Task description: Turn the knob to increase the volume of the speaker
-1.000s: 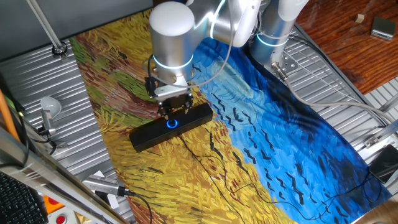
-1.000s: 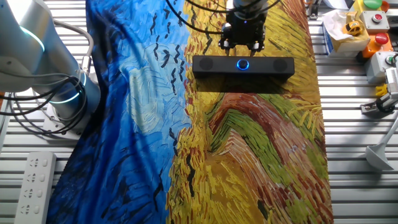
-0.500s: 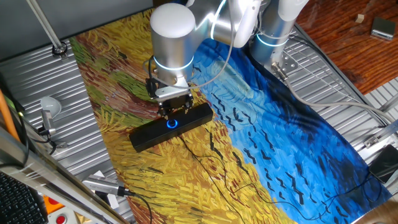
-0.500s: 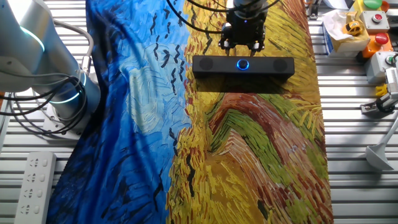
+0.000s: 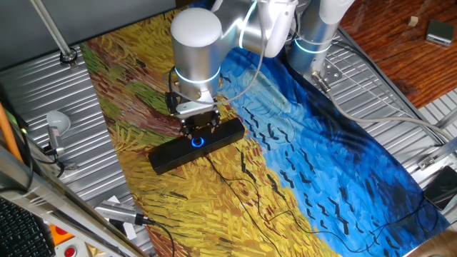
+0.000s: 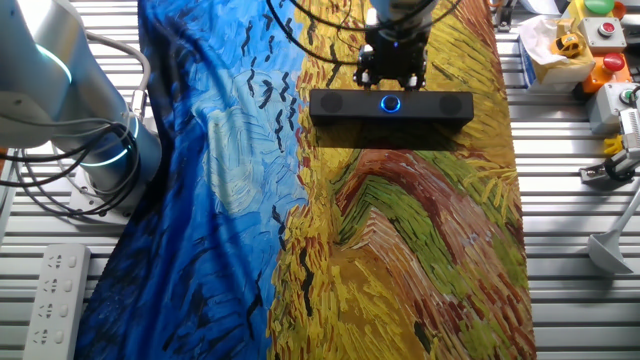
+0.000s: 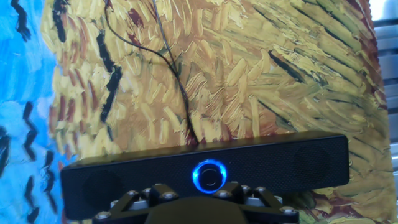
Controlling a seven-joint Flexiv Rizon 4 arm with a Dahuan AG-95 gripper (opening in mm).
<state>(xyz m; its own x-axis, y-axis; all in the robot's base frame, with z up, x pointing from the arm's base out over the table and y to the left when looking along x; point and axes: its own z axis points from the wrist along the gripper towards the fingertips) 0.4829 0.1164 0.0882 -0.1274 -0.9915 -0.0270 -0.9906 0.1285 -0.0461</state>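
Speaker (image 5: 196,146): slim, rigid black bar, centre-left on the painted desk cloth; likely light, may slide.
Knob (image 7: 210,176): small, blue-ringed, smooth; pinch its rim.
Gripper (image 6: 393,72): just above knob; jaws' state unclear.

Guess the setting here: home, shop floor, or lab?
Most likely a robotics lab bench: a ribbed metal table draped with a painted-pattern cloth, push-button control boxes at the edge, and the gripper at a test speaker.
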